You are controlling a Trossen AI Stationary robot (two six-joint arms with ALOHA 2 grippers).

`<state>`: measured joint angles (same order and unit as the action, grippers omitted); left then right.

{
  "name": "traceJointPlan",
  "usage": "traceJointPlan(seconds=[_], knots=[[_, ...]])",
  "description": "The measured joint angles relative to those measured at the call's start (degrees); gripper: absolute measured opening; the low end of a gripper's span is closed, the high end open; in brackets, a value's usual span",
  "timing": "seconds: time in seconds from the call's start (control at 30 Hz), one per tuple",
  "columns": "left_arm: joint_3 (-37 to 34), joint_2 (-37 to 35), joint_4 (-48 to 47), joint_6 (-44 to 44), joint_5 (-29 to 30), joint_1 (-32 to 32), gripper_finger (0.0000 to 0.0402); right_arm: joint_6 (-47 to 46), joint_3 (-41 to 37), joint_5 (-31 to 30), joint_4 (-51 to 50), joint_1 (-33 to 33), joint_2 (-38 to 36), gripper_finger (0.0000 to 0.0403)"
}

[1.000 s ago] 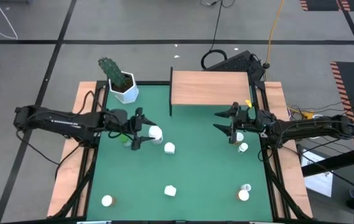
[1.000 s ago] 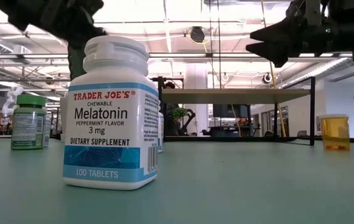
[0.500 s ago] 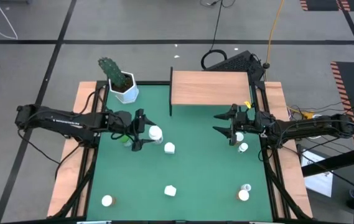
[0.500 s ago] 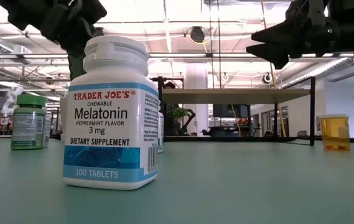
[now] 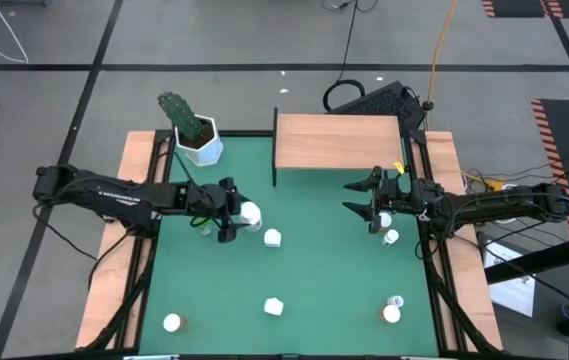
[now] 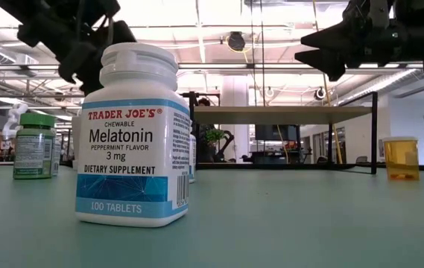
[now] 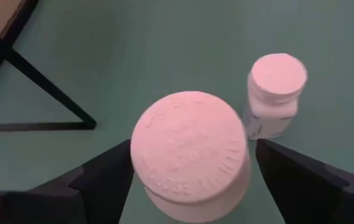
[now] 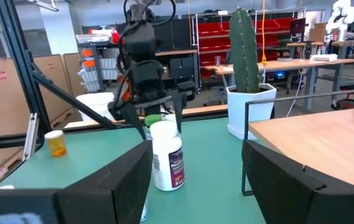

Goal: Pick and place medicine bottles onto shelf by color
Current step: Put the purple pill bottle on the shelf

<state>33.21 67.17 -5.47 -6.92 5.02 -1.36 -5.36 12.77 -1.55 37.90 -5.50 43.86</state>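
Bottle point(image 7: 189, 149) sits between the open left pincer point(image 7: 189, 180) fingers, not gripped.

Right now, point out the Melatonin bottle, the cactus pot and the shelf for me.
Melatonin bottle point(image 6: 131, 141): low view, on its label.
Cactus pot point(image 5: 203, 150): high view, on the white pot's rim.
Shelf point(image 5: 339, 141): high view, on the bare wooden top.

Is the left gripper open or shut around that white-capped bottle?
Open. The left gripper straddles the bottle, with its fingers standing clear of the cap on both sides.
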Motion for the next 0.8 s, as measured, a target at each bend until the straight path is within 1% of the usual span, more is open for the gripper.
traceJointPlan(seconds=[0.13, 0.3, 0.4, 0.5, 0.57, 0.67, 0.8], knots=[[-0.02, 1.40, 2.63, 1.14, 0.48, -0.88, 0.0301, -0.21, -0.02, 0.10, -0.92, 0.00, 0.00, 0.0243], [-0.02, 1.34, 5.51, -1.22, 0.58, -1.70, 0.0243, -1.45, -0.02, 0.10, -1.48, 0.00, 0.00, 0.0243], [0.30, 1.32, 6.46, -4.48, 0.57, -1.90, 0.0240, -1.50, -0.02, 0.10, -1.54, 0.00, 0.01, 0.0243], [2.39, 1.34, 6.43, -8.40, 0.36, -1.93, 0.0240, -2.68, -0.02, 0.57, -1.21, 0.00, 1.09, 0.0243], [4.93, 1.34, 6.42, -12.22, -2.52, -1.94, 0.0240, -3.23, -0.02, 2.50, -1.08, -0.02, 2.94, 0.0243], [10.16, 1.44, 6.59, -18.53, -10.78, -1.88, 0.0241, -2.96, -0.02, 3.63, 2.28, 0.00, 6.99, 0.0245], [17.57, 4.70, 6.59, -25.00, -20.46, -1.88, 0.0247, -2.34, 0.30, 7.04, 9.87, -0.12, 11.94, 0.0269]])
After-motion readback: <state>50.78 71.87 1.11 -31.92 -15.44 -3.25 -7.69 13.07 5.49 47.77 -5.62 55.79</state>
